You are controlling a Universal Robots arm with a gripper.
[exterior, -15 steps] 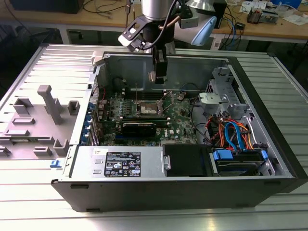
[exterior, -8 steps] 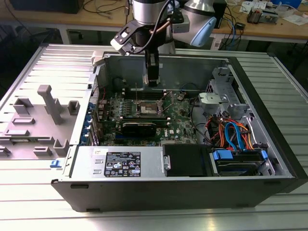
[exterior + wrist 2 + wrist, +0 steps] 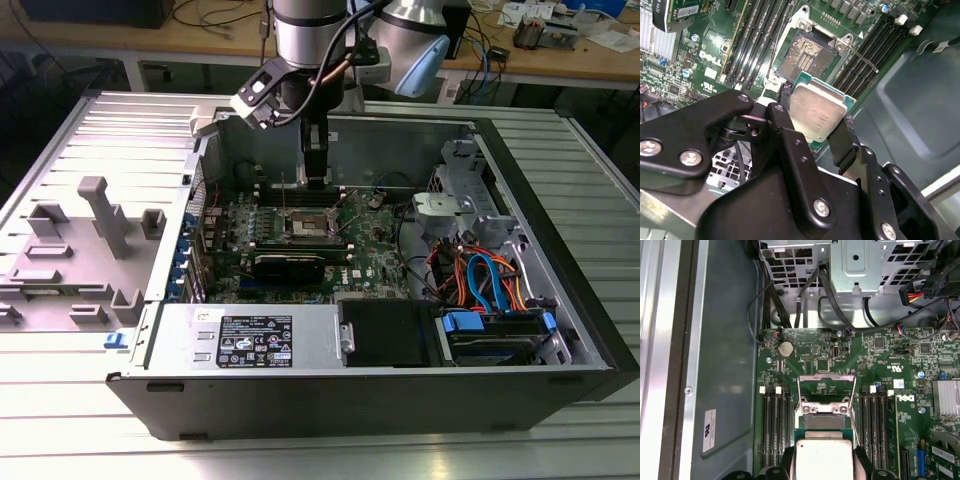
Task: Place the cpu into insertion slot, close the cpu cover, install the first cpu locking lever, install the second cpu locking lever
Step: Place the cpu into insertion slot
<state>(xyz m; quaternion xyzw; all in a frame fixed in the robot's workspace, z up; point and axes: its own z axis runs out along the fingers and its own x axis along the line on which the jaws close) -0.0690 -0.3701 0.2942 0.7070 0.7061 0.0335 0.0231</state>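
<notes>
My gripper is shut on the cpu, a flat square chip with a silver top and green edge, pinched by its sides between black fingers. It hangs a little above and beside the insertion slot, whose dark centre lies bare. In the first wrist view the cpu sits between the fingers, just short of the slot. The cpu cover stands swung open beyond it. A thin locking lever lies raised beside the socket. In the exterior view the gripper hovers over the slot.
Black memory slots flank the socket on both sides. A long black card, a power supply and a drive bay with coloured cables fill the case. A grey fixture plate lies at the exterior view's left.
</notes>
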